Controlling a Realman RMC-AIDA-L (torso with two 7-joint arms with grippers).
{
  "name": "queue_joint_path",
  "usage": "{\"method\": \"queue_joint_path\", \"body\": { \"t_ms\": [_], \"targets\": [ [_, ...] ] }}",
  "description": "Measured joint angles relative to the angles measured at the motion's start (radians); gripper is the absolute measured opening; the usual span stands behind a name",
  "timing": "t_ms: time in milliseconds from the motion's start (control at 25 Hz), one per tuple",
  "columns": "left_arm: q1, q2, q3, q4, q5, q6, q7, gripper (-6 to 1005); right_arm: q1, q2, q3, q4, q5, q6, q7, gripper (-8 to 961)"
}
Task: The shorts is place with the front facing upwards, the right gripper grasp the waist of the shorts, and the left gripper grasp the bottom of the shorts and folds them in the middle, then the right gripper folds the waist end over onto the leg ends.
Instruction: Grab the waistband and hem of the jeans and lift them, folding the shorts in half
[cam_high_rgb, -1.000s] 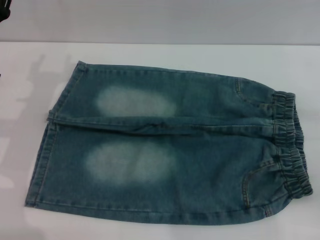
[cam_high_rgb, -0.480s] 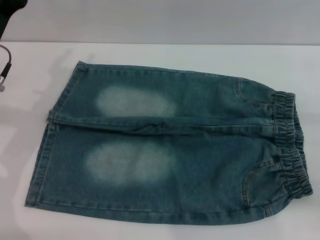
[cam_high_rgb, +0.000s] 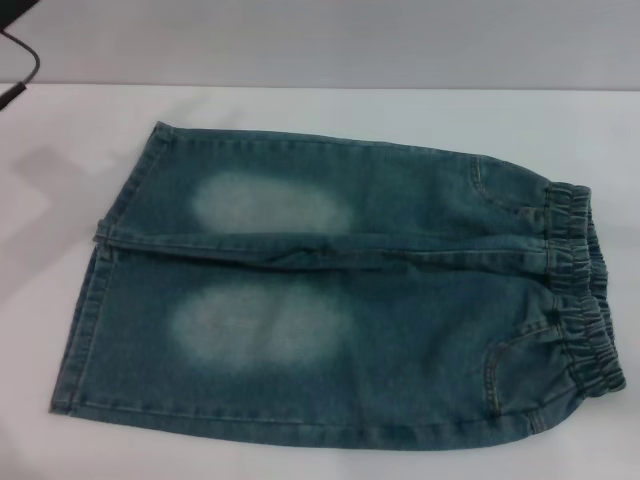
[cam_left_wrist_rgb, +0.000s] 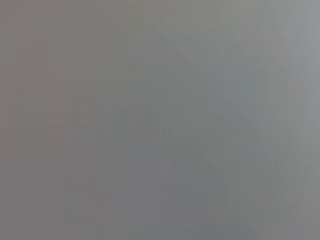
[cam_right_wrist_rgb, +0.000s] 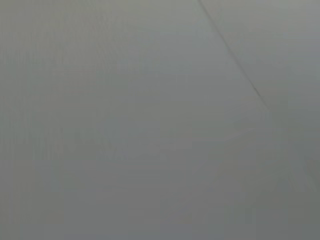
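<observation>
The shorts lie flat on the white table in the head view, front up, with two pale patches on the legs. The ruffled waist is at the right end. The bottom, with its straight leg ends, is at the left. Only a dark bit of the left arm with a thin cable shows at the top left corner, well away from the shorts. Neither gripper appears in any view. Both wrist views show only a plain grey surface.
A faint shadow falls on the table to the left of the far leg. The grey wall rises behind the table's back edge. A thin dark line crosses the right wrist view.
The dark left arm part at the top left corner has drawn upward. Its shadow on the table has shifted. The shorts have not moved.
</observation>
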Motion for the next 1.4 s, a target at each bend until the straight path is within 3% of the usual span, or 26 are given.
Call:
{"method": "queue_joint_path", "body": {
  "t_ms": [80, 280, 320, 360, 400, 440, 680, 920, 1400],
  "targets": [
    [0.000, 0.010, -0.017, 0.013, 0.053, 0.003, -0.049, 766, -0.006, -0.001, -0.003, -0.009, -0.003, 0.002, 0.005, 607],
    [0.000, 0.054, -0.186, 0.086, 0.485, 0.098, -0.375, 766, -0.008, -0.002, 0.002, -0.022, -0.002, 0.012, 0.007, 607],
    [0.000, 0.054, -0.186, 0.086, 0.485, 0.098, -0.375, 766, -0.008, -0.002, 0.003, -0.025, -0.001, 0.016, 0.007, 608],
    [0.007, 0.057, -0.277, 0.124, 0.661, 0.169, -0.487, 766, -0.009, -0.002, 0.003, -0.029, -0.001, 0.020, 0.007, 608],
    [0.010, 0.059, -0.320, 0.141, 0.748, 0.213, -0.540, 766, -0.010, -0.002, 0.003, -0.038, 0.000, 0.028, 0.007, 608],
    [0.010, 0.059, -0.320, 0.141, 0.748, 0.213, -0.540, 766, -0.010, -0.002, 0.003, -0.038, 0.000, 0.028, 0.007, 608],
    [0.003, 0.076, -0.442, 0.160, 1.063, 0.482, -0.663, 766, -0.023, -0.002, 0.007, -0.070, 0.002, 0.047, 0.008, 608],
    [0.025, 0.073, -0.467, 0.157, 1.205, 0.607, -0.684, 766, -0.031, -0.002, 0.015, -0.088, 0.003, 0.063, 0.010, 607],
    [0.070, 0.065, -0.516, 0.124, 1.389, 0.613, -0.748, 766, -0.025, -0.004, 0.013, -0.112, 0.002, 0.108, 0.010, 608]
  ]
}}
